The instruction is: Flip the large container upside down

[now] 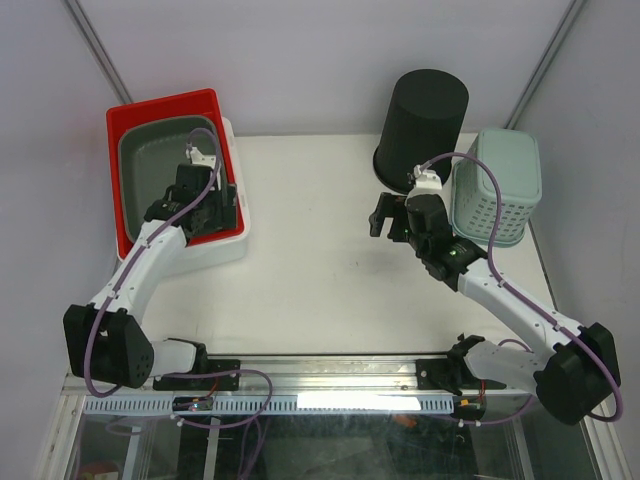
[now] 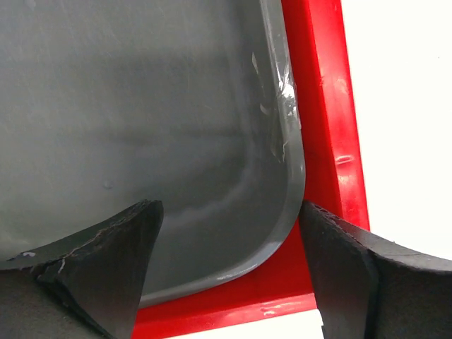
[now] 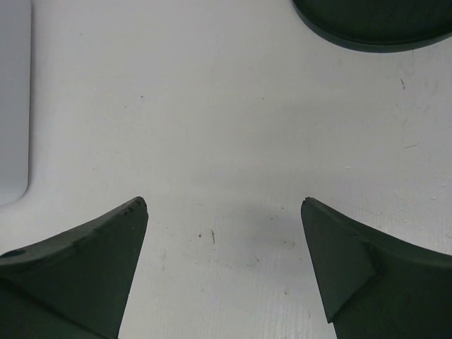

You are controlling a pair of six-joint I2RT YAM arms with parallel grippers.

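Note:
A grey tub (image 1: 155, 160) sits nested in a red bin (image 1: 160, 105), which sits in a white bin (image 1: 215, 250) at the table's back left. All three stand open side up. My left gripper (image 1: 212, 212) is open just above the stack's near right corner. In the left wrist view (image 2: 229, 212) its jaws straddle the grey tub's rounded corner (image 2: 141, 106) and the red rim (image 2: 321, 106) without touching either. My right gripper (image 1: 385, 215) is open and empty over bare table, as the right wrist view (image 3: 222, 212) also shows.
A tall black bin (image 1: 425, 120) stands mouth down at the back right; its rim shows in the right wrist view (image 3: 374, 28). A pale green basket (image 1: 497, 185) lies mouth down beside it at the right edge. The white bin's side (image 3: 10, 106) shows at left.

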